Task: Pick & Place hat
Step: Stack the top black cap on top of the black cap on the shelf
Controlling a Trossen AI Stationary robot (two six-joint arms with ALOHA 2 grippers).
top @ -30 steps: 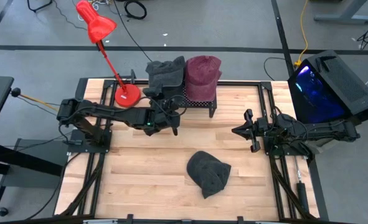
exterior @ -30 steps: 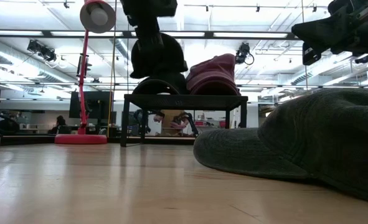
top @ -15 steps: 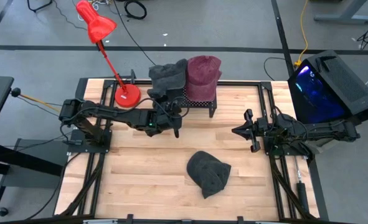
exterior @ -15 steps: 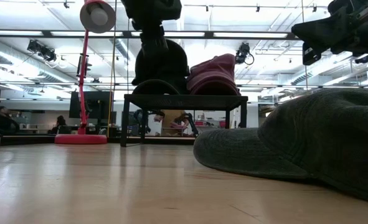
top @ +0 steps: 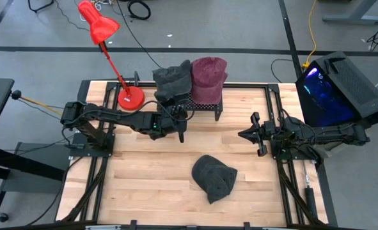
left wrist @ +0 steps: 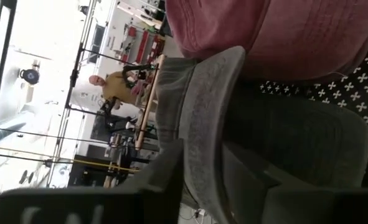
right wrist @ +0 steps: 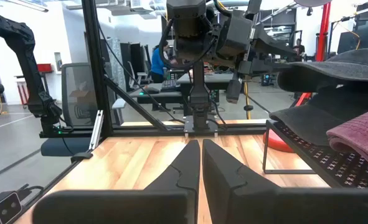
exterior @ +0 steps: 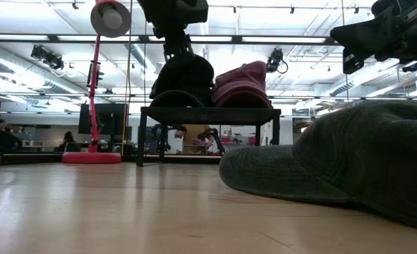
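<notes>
A dark grey hat point(top: 173, 80) sits on another one on the black mesh rack point(top: 204, 105) at the table's far side, next to a maroon hat point(top: 208, 76). My left gripper point(left wrist: 202, 180) reaches level at the rack's near left side, its fingers apart with the grey hat's brim point(left wrist: 199, 124) between them. A third dark grey hat point(top: 214, 177) lies flat on the table, near the middle front. By the table's right edge my right gripper point(right wrist: 200, 162) is shut and holds nothing. My left gripper's fingers stand on either side of the grey hat's brim point(left wrist: 202, 149), coming level from the table's near side. I cannot tell whether a finger still touches the brim. The hat's crown rests on the other dark grey hat on the rack beside the maroon hat.
A red desk lamp stands with its base point(top: 130, 97) left of the rack, its arm slanting up and back. A black box with a lit screen point(top: 339, 89) stands off the table's right edge. People show in the room beyond the table.
The grey hat in my left gripper has come down and a little toward the maroon hat, settling onto another dark grey hat on the rack. My left gripper has turned at the wrist as it did so.
</notes>
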